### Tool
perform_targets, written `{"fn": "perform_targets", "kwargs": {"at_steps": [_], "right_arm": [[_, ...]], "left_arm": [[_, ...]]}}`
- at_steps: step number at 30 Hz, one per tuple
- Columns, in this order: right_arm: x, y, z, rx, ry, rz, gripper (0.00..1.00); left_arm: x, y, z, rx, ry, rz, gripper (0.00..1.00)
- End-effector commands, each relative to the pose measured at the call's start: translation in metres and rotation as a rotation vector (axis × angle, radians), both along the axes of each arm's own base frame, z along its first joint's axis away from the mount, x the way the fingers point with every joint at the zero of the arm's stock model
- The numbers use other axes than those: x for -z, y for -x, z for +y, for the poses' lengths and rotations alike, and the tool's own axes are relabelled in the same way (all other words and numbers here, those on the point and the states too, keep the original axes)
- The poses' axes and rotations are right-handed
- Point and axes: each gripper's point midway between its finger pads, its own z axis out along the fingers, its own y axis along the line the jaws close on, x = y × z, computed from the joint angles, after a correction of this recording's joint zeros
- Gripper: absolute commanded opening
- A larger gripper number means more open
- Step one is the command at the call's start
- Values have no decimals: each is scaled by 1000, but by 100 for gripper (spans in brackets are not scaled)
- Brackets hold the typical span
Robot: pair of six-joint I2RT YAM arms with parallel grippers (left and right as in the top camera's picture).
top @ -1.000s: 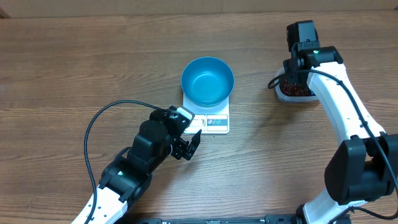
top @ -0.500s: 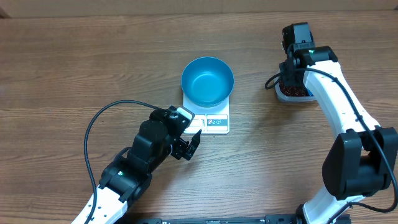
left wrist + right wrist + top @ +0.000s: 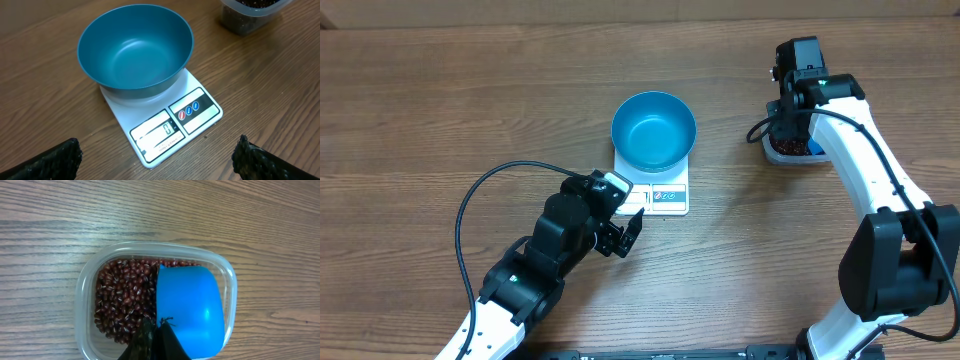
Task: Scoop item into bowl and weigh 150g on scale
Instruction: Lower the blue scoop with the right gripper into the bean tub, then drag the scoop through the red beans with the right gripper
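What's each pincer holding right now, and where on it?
Right pincer is shut on the blue scoop, gripping its near end over the tub of beans; the handle itself is hidden. Left pincer is open, holding nothing.

I see the clear tub [image 3: 79,310] on the wood table [image 3: 50,210]: beans [image 3: 122,300] on its left side, blue scoop [image 3: 190,310] on its right, right gripper [image 3: 156,330] pinched at the scoop's edge.
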Motion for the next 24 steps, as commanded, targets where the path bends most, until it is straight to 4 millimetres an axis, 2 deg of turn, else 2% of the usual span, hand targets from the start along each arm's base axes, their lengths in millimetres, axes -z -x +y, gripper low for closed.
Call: {"fn": "perform_targets", "kwargs": {"at_steps": [1,10,24], "right_arm": [[4,-1,6,11,-48,8,4],[10,0,9,19,-152,19,4],[13,3,-1,69,-351,29,4]], "left_arm": [[0,-2,3,-9,-12,-10,100],[0,-2,3,-9,-12,-10,100],[0,-2,3,-9,-12,-10,100]]}}
